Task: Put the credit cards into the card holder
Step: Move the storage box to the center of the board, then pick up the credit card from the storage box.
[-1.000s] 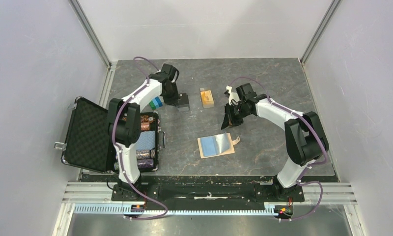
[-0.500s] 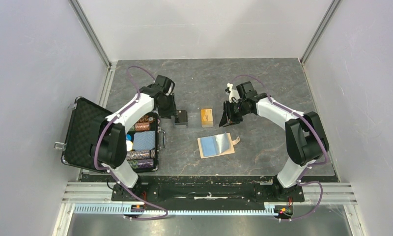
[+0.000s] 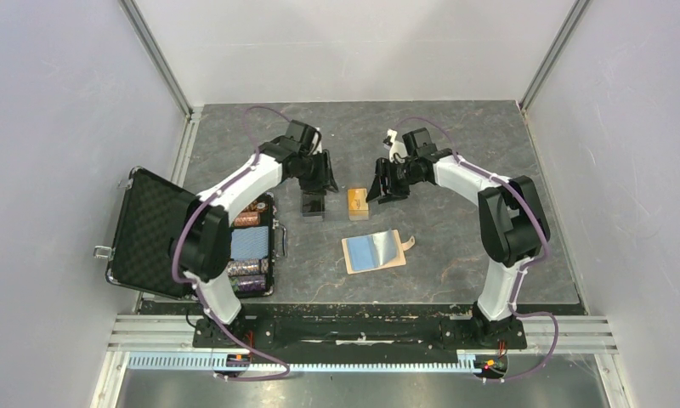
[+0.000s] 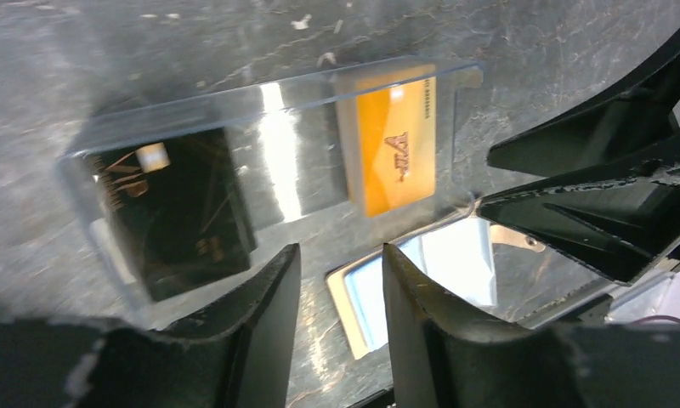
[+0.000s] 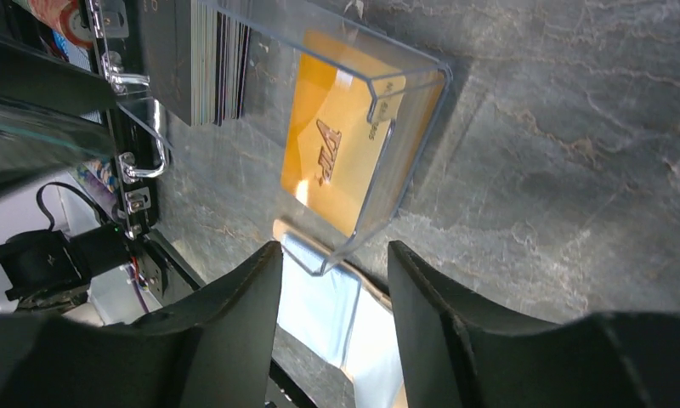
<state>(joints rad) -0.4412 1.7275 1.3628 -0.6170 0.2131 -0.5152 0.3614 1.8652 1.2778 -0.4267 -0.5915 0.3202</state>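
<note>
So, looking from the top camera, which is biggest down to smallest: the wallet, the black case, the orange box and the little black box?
1. The black case, clearly largest.
2. The tan wallet, lying open.
3. The orange box and the small black box: about alike from above, so I won't rank them.

I work on a dark, stone-veined tabletop, boxed in by plain pale walls with metal corner posts; a ridged aluminium rail edges my near side, light seemingly from overhead.
</note>
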